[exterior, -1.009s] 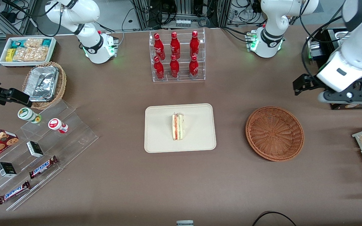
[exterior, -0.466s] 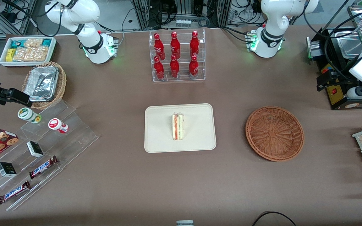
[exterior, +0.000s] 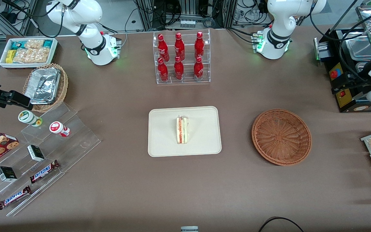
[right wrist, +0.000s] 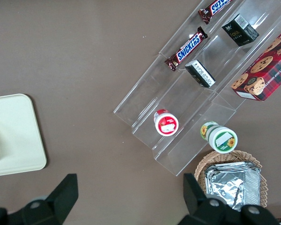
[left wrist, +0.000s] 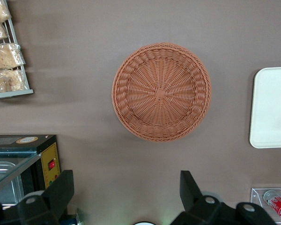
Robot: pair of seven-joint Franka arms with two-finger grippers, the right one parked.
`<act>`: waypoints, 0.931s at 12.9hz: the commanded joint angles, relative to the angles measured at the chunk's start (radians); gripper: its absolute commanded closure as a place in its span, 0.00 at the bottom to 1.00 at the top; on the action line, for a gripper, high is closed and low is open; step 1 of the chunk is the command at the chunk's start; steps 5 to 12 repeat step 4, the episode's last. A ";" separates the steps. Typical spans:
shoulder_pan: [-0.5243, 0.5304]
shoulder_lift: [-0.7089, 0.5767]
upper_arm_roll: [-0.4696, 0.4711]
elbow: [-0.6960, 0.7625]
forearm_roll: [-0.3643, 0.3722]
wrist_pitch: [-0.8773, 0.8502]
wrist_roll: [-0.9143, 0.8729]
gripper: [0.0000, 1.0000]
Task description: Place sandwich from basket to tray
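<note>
The table (exterior: 204,190) fills nearly the whole front view, and on it the tray (exterior: 201,116) lies at the middle of the frame. The basket (exterior: 281,137) sits toward the right of the frame, well apart from the tray, and it has nothing inside. The sandwich (exterior: 182,130) lies on the tray, near its centre, with the coloured filling edge turned up.

What has changed: one second ago my arm reached well into the upper right of the front view; now I have pulled back to the right edge. My gripper (left wrist: 126,194) hangs high over bare table near the basket, with the two fingers spread wide and nothing between them. I judge the task is done and this is only my retreat.

In the front view my gripper is cut off by the right edge. In my wrist view only one end of the tray shows, and the sandwich is outside of it.
</note>
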 commanded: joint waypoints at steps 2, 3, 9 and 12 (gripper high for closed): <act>0.010 -0.003 -0.005 0.036 -0.010 -0.007 0.005 0.00; 0.011 -0.003 -0.005 0.038 -0.006 -0.009 0.008 0.00; 0.011 -0.003 -0.005 0.036 -0.007 -0.007 0.011 0.00; 0.011 -0.003 -0.005 0.036 -0.007 -0.007 0.011 0.00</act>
